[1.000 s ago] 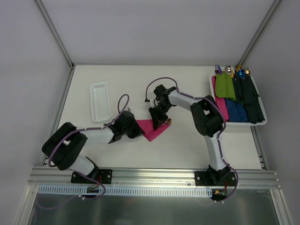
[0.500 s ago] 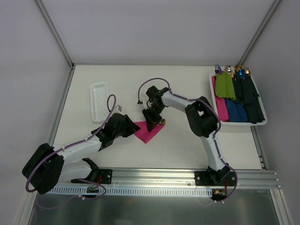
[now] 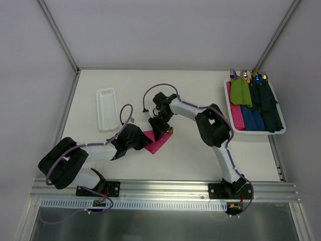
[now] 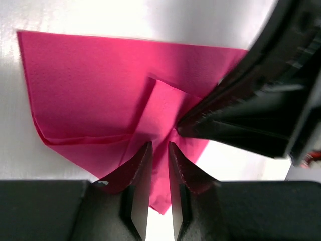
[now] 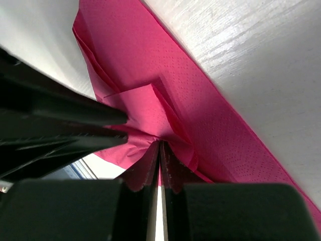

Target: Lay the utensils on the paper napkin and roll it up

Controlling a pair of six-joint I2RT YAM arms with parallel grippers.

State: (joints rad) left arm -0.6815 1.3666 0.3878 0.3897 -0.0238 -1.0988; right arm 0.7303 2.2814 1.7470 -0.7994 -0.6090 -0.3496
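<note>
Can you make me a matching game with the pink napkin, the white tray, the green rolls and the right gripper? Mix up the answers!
Things:
1. paper napkin
2. white tray
3. green napkin rolls
4. right gripper

Places or states:
A. in the bin at the right edge of the table
B. on the left part of the table
C. shut on a pink fold
D. folded, in the middle of the table

Pairs: 1-D, 2-B, 3-A, 4-C.

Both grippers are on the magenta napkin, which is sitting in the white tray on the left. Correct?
Wrong spot. The top external view shows the paper napkin lying on the bare table, right of the white tray, not in it. The left gripper and right gripper are both on it.
</note>
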